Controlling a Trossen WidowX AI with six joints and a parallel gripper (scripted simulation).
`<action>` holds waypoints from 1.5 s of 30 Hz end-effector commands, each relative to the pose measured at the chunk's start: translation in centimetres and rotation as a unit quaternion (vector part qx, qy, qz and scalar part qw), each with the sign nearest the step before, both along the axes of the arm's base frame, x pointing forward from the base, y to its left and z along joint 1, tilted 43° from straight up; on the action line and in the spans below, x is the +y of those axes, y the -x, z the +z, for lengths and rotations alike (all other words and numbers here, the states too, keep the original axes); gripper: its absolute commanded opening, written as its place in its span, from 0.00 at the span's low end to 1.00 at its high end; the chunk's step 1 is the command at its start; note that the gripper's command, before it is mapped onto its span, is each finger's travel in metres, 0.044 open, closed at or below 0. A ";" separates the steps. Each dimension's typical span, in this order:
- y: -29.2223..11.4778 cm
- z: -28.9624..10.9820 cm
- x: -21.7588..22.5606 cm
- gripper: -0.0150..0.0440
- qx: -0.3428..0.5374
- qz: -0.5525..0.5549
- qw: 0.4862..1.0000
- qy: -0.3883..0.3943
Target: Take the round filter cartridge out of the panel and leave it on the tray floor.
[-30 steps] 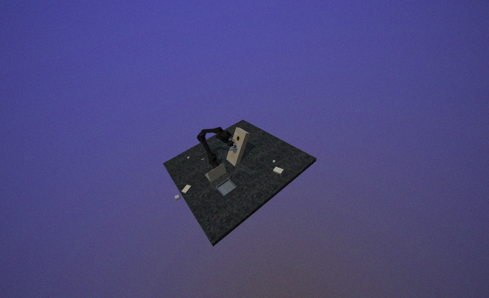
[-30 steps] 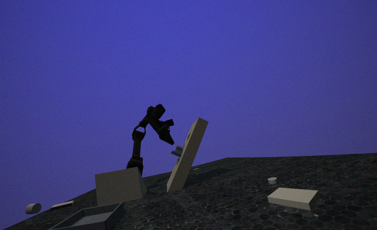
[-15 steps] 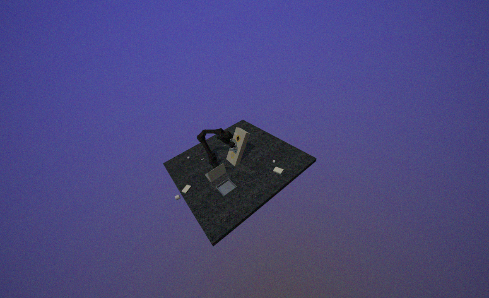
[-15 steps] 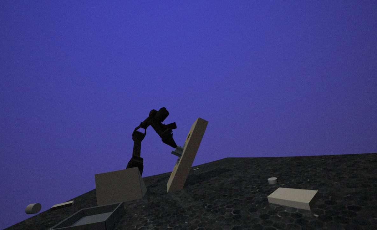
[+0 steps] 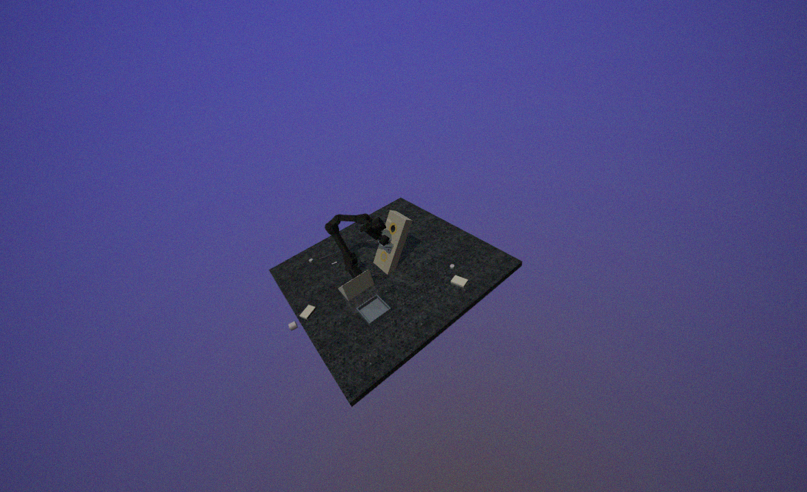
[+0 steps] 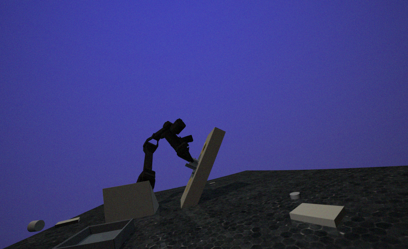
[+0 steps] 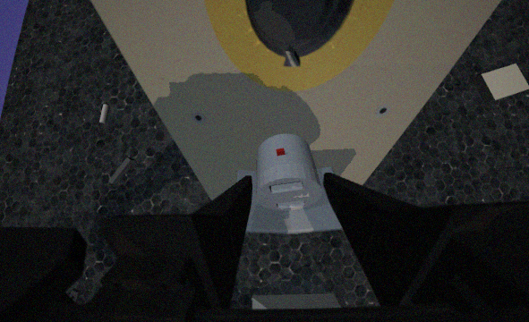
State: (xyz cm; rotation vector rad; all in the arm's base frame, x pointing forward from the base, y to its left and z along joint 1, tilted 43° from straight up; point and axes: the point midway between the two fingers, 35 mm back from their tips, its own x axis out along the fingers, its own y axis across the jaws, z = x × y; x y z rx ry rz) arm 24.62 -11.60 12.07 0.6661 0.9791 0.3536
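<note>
A beige service panel (image 5: 386, 260) (image 6: 199, 182) (image 7: 394, 67) leans back on the dark floor. A dark round shape sits in a yellow ring (image 7: 228, 36) near the panel's top. Lower on the panel, the light grey cylindrical filter cartridge with a red mark sticks out from a small grey plate. My gripper (image 7: 287, 179) (image 6: 192, 160) (image 5: 384, 240) is open, with one dark finger close on each side of this cartridge, below the dark round shape. The open grey tray (image 5: 383, 302) (image 6: 121, 230) lies on the floor in front of the arm.
A beige box (image 6: 127, 201) (image 5: 357, 284) stands between the arm's base and the tray. A flat pale block (image 6: 316, 214) (image 5: 458, 281) (image 7: 506, 80) and a small cylinder (image 6: 294, 195) lie to the right. Another flat block (image 6: 67, 221) and a cylinder (image 6: 35, 225) lie at the left edge.
</note>
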 end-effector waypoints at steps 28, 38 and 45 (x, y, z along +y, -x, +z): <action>0.4 4.0 -3.9 0.25 0.010 -0.033 0.999 -0.004; 3.2 7.3 -6.5 0.25 0.022 -0.073 0.997 -0.010; 2.9 5.4 -8.4 0.25 0.017 -0.051 0.999 -0.005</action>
